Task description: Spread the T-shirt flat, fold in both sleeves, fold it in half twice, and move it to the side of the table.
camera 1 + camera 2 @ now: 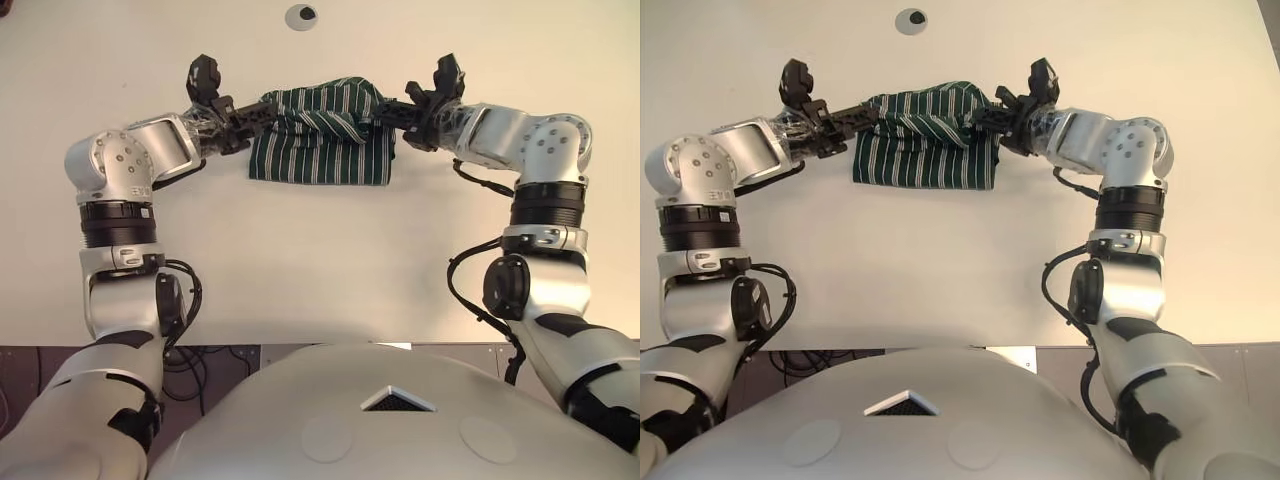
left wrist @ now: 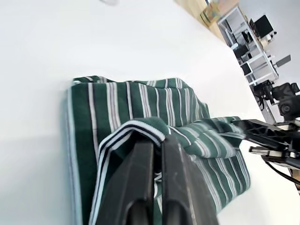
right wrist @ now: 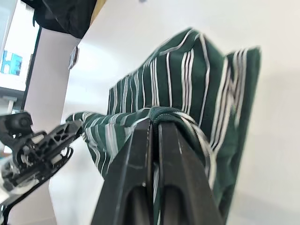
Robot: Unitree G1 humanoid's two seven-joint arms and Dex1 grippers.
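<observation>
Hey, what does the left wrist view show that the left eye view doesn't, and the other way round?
Left wrist view: the left tool up close, fingers shut on a white-trimmed edge of the T-shirt, plus shelving in the room behind. Left eye view: the round hole in the table and the shirt's flat lower fold. Both: the bunched striped shirt held between the left tool and right tool.
</observation>
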